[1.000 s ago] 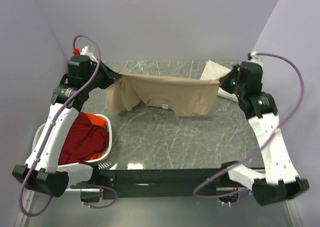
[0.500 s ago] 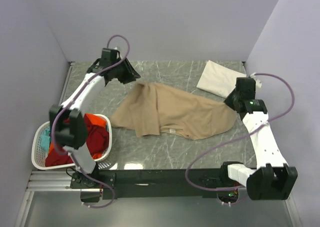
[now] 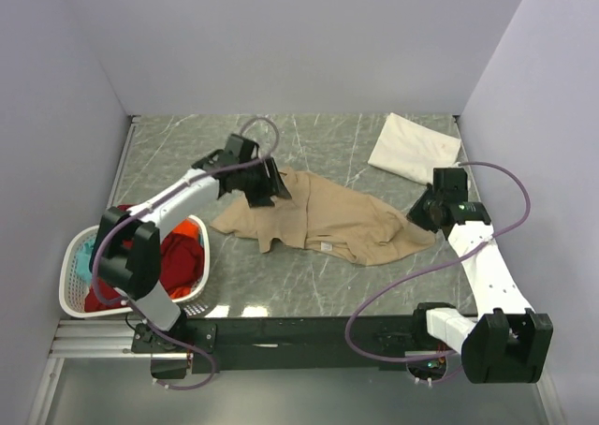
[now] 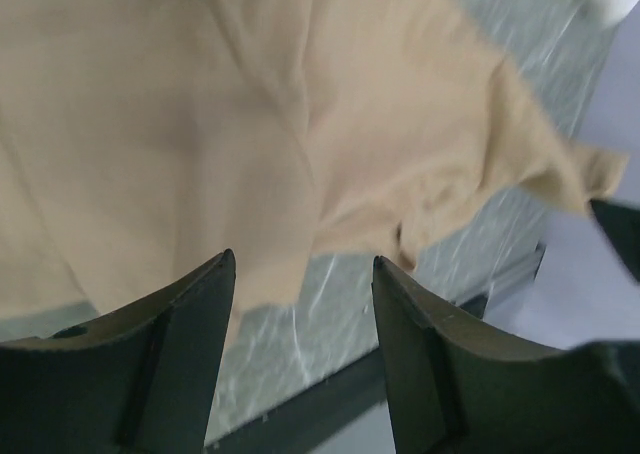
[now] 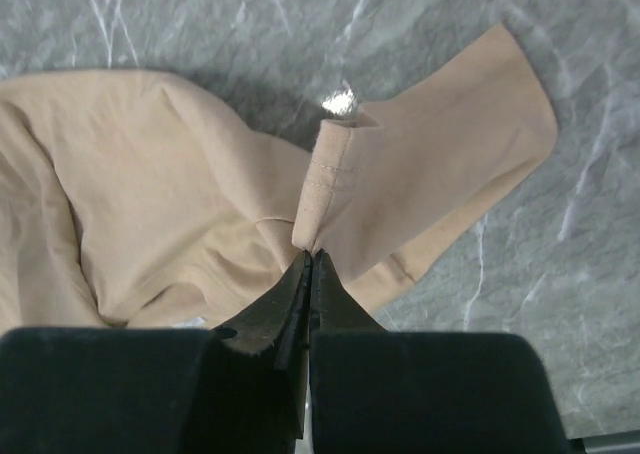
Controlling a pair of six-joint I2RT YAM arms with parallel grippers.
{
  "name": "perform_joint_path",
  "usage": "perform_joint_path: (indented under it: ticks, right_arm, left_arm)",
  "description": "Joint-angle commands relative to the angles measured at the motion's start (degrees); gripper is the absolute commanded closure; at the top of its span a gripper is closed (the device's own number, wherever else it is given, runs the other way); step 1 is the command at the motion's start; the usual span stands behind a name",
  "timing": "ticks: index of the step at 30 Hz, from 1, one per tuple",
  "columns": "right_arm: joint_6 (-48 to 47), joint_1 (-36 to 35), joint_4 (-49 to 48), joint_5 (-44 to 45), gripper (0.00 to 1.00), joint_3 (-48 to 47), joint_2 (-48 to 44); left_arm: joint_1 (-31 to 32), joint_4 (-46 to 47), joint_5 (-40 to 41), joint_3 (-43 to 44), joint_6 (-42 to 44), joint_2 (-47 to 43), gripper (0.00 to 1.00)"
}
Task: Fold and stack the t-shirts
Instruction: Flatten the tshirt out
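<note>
Grey marble worktop (image 3: 281,275), lilac walls all round. Tan shirt (image 3: 328,221) lies crumpled mid-worktop, wrinkled and partly doubled over itself. Right fingers (image 5: 310,259) are pressed together, pinching a hemmed edge at the shirt's right end, well above the surface. Left fingers (image 4: 300,274) are spread with nothing between them, hanging over the shirt's left part. Cloth is under them, contact can't tell. White shirt (image 3: 414,147) sits folded flat at the far right corner, apart from the tan one. Basket (image 3: 67,280) is at the left edge, red shirt (image 3: 182,255) in it.

Step, I reckon: flatten the tan shirt before any fold. To do it well:
- Hold the right pinch firm.
- Bring my left down on a real edge on the left side, hem or shoulder, not the bunched middle.
- Take one layer only.
- Draw both ends apart gently till the wrinkles go, then lay it square.
- Mind the right end doesn't drag into the white shirt.
</note>
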State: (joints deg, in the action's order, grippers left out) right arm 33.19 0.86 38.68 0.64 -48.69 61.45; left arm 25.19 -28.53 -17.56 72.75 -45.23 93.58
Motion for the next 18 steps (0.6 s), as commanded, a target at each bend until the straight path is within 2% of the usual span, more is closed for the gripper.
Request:
perform_joint_path:
  ticks: [1, 7, 13, 16, 18]
  right_arm:
    - [-0.4, -0.6, 1.2, -3.2, 1.00, -0.9, -1.9]
    - [-0.4, -3.8, 7.4, -8.7, 1.00, -5.7, -3.1]
    - [2.5, -6.3, 14.6, -14.6, 1.00, -13.5, -5.1]
    - [4.2, -7.4, 17.8, -17.8, 1.00, -17.7, -5.5]
    - [5.1, -8.4, 19.3, -21.0, 1.00, -20.1, -5.3]
  left_arm:
    - [2.8, 5.1, -6.0, -5.8, -4.4, 1.6, 0.37]
    - [3.6, 5.7, -4.7, -5.3, -0.4, 9.6, 0.36]
    - [2.1, 1.6, 2.3, 1.8, 5.6, 20.3, 0.35]
    - [0.3, -1.3, 5.6, 7.4, 8.2, 25.9, 0.35]
    - [-0.7, -2.5, 8.2, 14.3, 9.5, 28.8, 0.35]
